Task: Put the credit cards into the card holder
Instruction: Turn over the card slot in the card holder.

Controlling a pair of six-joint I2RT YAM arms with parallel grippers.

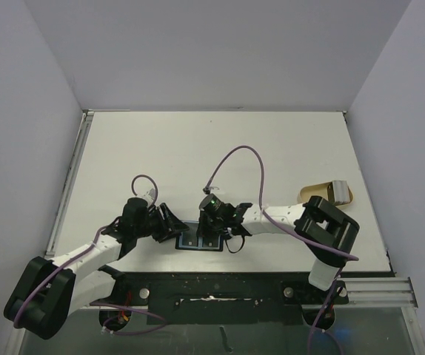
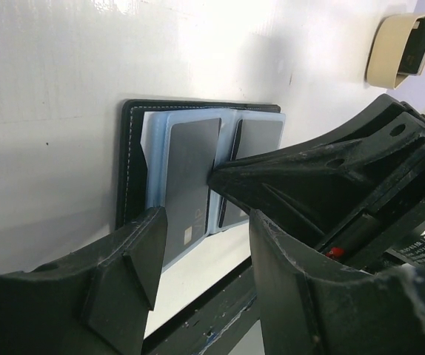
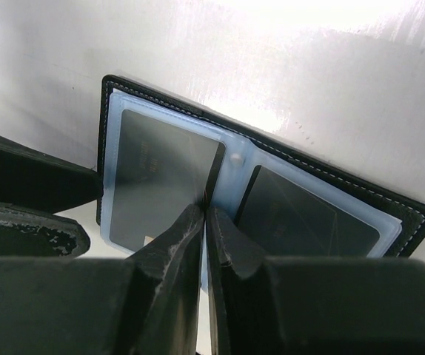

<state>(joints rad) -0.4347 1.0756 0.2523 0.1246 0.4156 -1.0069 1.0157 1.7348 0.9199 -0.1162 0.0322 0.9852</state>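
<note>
Right jaws hide part of the card holder (image 3: 235, 159)

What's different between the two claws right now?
The left gripper has its jaws partly open; the right gripper has them almost closed. The right one's tips meet a card at its edge in the open holder; the left grips nothing. Both are black, two-fingered, and close to the holder.

White table (image 1: 220, 148), open card holder (image 1: 198, 242), tan tray (image 1: 316, 191)
</note>
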